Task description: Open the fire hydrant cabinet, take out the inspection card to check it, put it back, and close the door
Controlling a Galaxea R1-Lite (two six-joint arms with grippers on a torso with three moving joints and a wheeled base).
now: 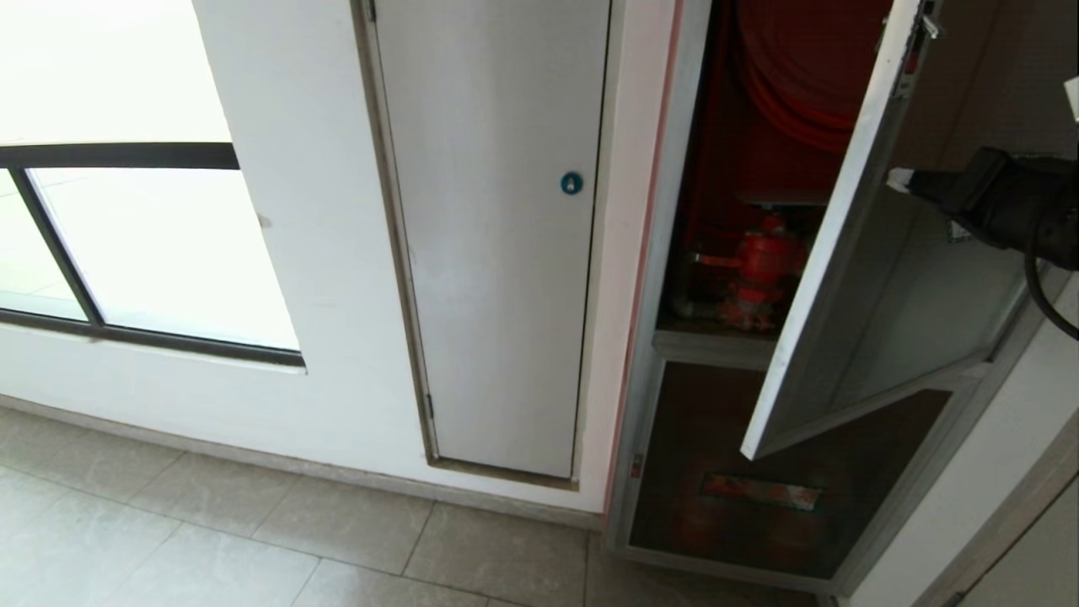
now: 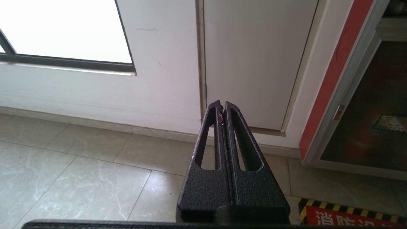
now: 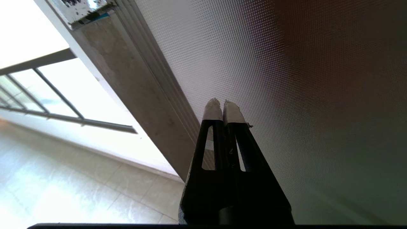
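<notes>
The fire hydrant cabinet [image 1: 666, 253] stands at the right with its red inside showing. Its door [image 1: 830, 253], silver-framed with a dark glass pane, hangs part-way open, its free edge swung out toward me. My right gripper [image 1: 900, 179] is shut and empty, its white-tipped fingers pointed at the pane just inside the free edge. In the right wrist view the right gripper [image 3: 222, 106] sits very near the textured glass of the door [image 3: 302, 79]; contact cannot be told. My left gripper [image 2: 221, 105] is shut, parked low over the floor. The inspection card is hidden.
A red hydrant valve [image 1: 759, 270] and a coiled red hose [image 1: 801, 84] fill the cabinet. Below is a shorter dark panel with an orange label [image 1: 763, 491]. Left of it is a grey-white door with a blue lock [image 1: 571, 183], then a window [image 1: 152, 253]. A hazard-striped floor marking [image 2: 349, 214] lies near the left gripper.
</notes>
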